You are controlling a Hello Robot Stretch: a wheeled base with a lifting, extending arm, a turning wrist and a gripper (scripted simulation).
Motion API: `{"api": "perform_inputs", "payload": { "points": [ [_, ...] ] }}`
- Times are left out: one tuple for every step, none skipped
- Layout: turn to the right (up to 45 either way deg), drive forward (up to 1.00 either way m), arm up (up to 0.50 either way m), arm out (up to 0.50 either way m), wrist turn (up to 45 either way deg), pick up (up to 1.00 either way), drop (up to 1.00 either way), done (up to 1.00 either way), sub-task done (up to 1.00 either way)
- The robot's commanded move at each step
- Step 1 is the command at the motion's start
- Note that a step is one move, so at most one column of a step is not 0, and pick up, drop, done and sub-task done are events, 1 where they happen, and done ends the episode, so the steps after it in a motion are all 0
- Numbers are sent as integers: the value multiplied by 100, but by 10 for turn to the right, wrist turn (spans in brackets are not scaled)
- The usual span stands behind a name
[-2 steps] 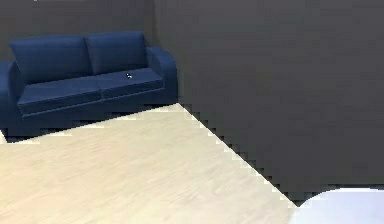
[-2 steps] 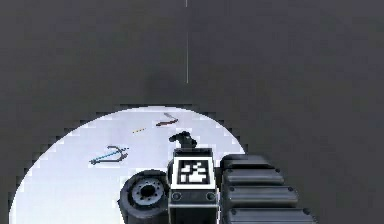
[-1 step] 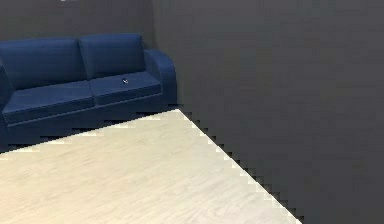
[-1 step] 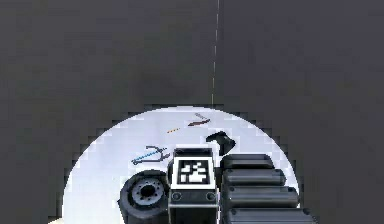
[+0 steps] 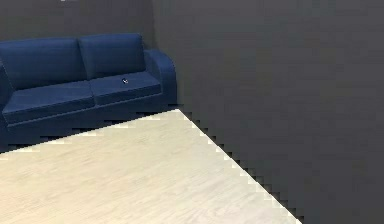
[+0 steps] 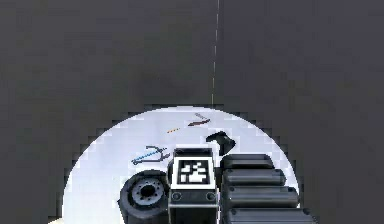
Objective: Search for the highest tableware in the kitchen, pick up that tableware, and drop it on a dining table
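Ahead of me a dark blue sofa (image 5: pixel 85 80) stands against the far wall, at the forward view's upper left, two seats wide with rounded arms. A small white thing (image 5: pixel 125 80) lies on its right-hand seat cushion, toward the cushion's back edge; it is too small for me to name. The sofa's right arm stands just beside a dark grey wall (image 5: pixel 290 90) that fills the forward view's right and runs diagonally down across the floor's edge, so that side is closed to me.

The floor (image 5: pixel 120 175) is pale wood-look boards, bare from the sofa's front edge down to the bottom of the picture. That is my open room for driving: a wedge, wide at the forward view's left and narrowing toward the corner by the sofa's arm.

In the arm side view I face a second stretch of dark wall (image 6: pixel 100 60), with a thin upright seam (image 6: pixel 218 50) where two faces meet. The arm (image 6: pixel 260 190) lies at the bottom edge, its white marker square (image 6: pixel 193 170) just left of the dark bar. The arm's round dark wrist part sits left of the marker and slightly lower. I can't make out its far end, so I cannot tell whether it holds anything, nor whether its fingers are apart or together. Where the tableware is I cannot tell from here
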Motion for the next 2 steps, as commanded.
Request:
{"api": "perform_inputs", "payload": {
  "points": [
    [0, 0, 0, 42, 0, 0, 0, 0, 0],
    [0, 0, 0, 0, 450, 0, 0, 0, 0]
  ]
}}
